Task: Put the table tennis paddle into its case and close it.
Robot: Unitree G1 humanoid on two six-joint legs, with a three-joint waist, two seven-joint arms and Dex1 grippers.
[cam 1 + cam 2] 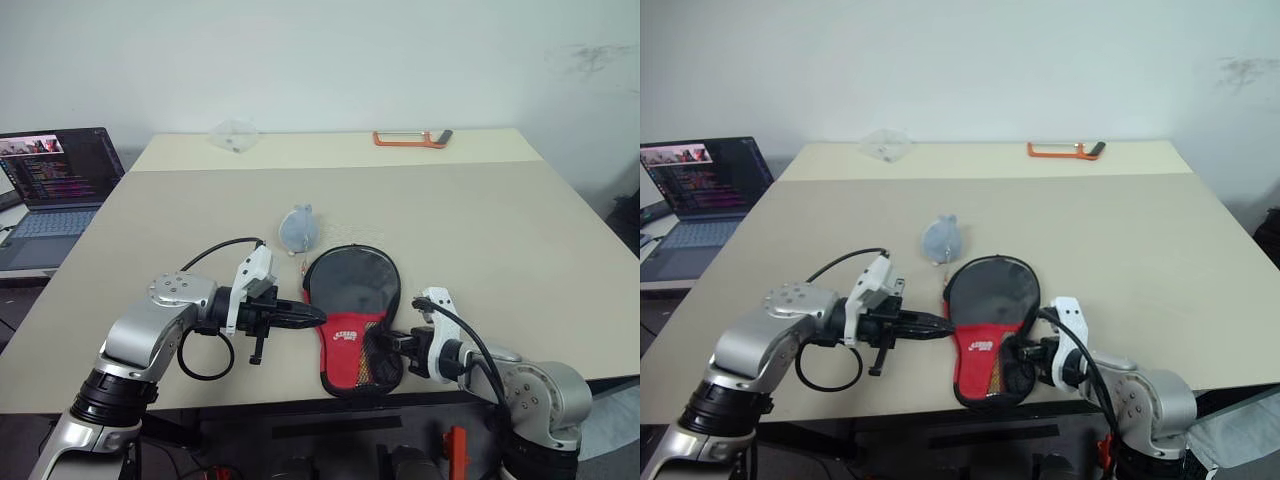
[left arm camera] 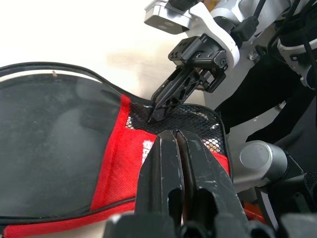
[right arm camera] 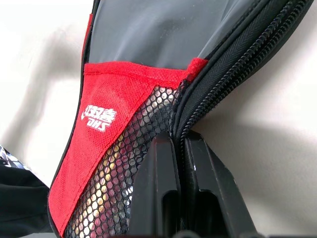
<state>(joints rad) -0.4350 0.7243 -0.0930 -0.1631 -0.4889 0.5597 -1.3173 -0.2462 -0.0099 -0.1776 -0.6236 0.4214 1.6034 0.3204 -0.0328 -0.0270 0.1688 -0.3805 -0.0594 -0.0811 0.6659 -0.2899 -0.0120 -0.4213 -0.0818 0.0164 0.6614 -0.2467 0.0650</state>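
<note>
1. Right, you have one case (image 1: pixel 352 325) in front of you, lying flat near the front edge of the table (image 1: pixel 520 240); it is a black paddle-shaped pouch with one red panel carrying a white logo and one black mesh pocket at its narrow end, which points toward you.
2. You cannot see the table tennis paddle as a separate thing; through the mesh in the right wrist view something light shows, but you cannot tell what it is.
3. Your left gripper (image 1: pixel 318 316) reaches in from the left at the case's left edge, beside the red panel; its two black fingers (image 2: pixel 166 168) are pressed together; whether they pinch fabric or only touch it you cannot tell.
4. Your right gripper (image 3: pixel 179 148) sits at the narrow end's right side, near the table edge; its two fingers are closed with only a thin gap, clamped on the case's zipper-edged rim next to the mesh.
5. Elsewhere you have one small grey rounded object (image 1: pixel 298 228) just beyond the case's wide end, one orange-framed tool (image 1: pixel 411 138) and one clear crumpled plastic item (image 1: pixel 235 135) at the far edge, well apart.
6. One open laptop (image 1: pixel 58 185) stands off the table's left side.
</note>
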